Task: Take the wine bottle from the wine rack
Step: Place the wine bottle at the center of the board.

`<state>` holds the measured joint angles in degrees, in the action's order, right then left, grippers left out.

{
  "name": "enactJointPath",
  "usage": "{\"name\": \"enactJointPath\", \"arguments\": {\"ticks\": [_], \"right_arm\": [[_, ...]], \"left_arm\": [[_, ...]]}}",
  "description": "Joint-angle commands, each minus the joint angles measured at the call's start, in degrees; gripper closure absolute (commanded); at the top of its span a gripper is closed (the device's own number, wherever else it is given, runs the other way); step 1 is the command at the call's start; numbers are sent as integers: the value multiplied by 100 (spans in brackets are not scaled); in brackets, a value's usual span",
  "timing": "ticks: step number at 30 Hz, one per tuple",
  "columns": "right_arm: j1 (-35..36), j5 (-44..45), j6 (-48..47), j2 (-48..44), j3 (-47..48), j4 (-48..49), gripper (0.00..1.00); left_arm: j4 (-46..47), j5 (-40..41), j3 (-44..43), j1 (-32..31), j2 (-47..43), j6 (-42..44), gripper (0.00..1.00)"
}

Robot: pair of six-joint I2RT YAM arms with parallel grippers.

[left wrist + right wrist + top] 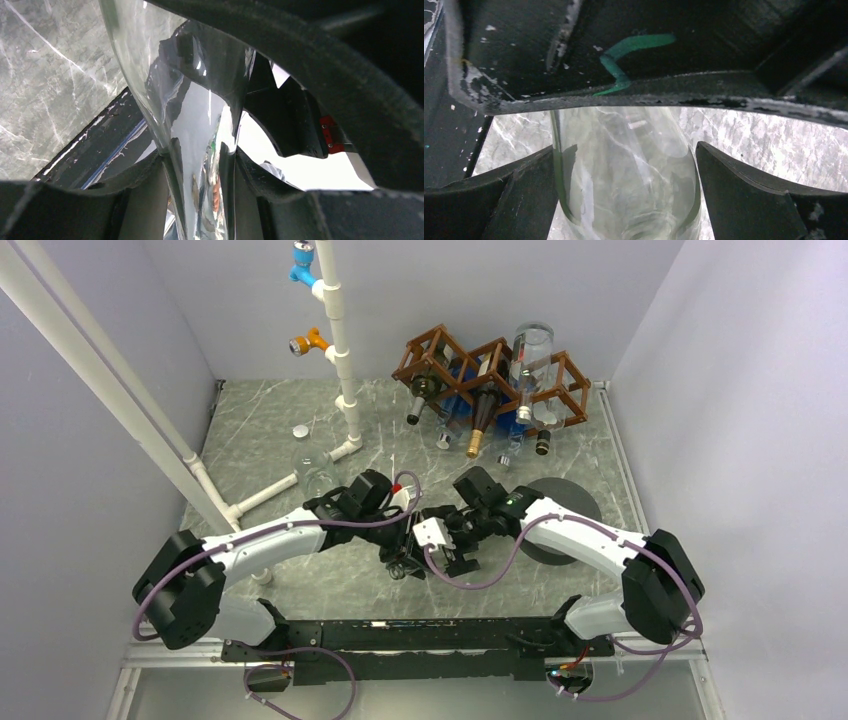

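A white pipe frame (341, 360) with blue and orange fittings stands on the grey marbled table (260, 420) toward the far left corner. A small white cap (300, 430) and a clear glass vessel (314, 466) lie near its foot; the vessel is too faint to make out further.

The two arms meet over the middle of the table, closer to the near edge. The left claw (200, 205) is narrow and clamped on the neck of a clear wine bottle (195, 125), a finger pressed against each side of the glass. The bottle is off the rack, held well apart from it.

The right claw (626, 165) stands wide, a finger on either side of the bottle's broad body. Both fingers sit right at the glass, but whether they press on it I cannot tell.

A dark round disc (570, 502) lies on the table under the right arm, toward the right edge.

The brown wooden wine rack (440, 345) sits at the far edge, toward the far right corner. Several bottles are in its cells, necks pointing toward the arms, and a clear one (531, 352) sticks up above it.
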<state>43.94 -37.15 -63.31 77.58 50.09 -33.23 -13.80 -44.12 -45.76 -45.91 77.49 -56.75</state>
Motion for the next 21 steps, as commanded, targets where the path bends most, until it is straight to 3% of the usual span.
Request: {"name": "enactJointPath", "arguments": {"ticks": [1, 5, 9, 14, 18, 21], "right_arm": [[25, 119, 154, -17, -92, 515, 3], [18, 358, 196, -32, -193, 691, 11], [18, 295, 98, -3, -214, 682, 27], [-19, -56, -55, -15, -111, 407, 54], [-81, -270, -6, -30, -61, 360, 72], [-159, -390, 58, -39, -45, 363, 78]], "left_arm": [[1144, -640, -527, -13, -150, 178, 100], [1080, -637, -548, -14, -147, 222, 100], [1051, -639, -548, -6, -132, 213, 99], [872, -726, -606, 20, -87, 271, 64], [829, -827, -602, 43, -60, 286, 55], [916, -975, -561, 62, -37, 244, 47]]}}
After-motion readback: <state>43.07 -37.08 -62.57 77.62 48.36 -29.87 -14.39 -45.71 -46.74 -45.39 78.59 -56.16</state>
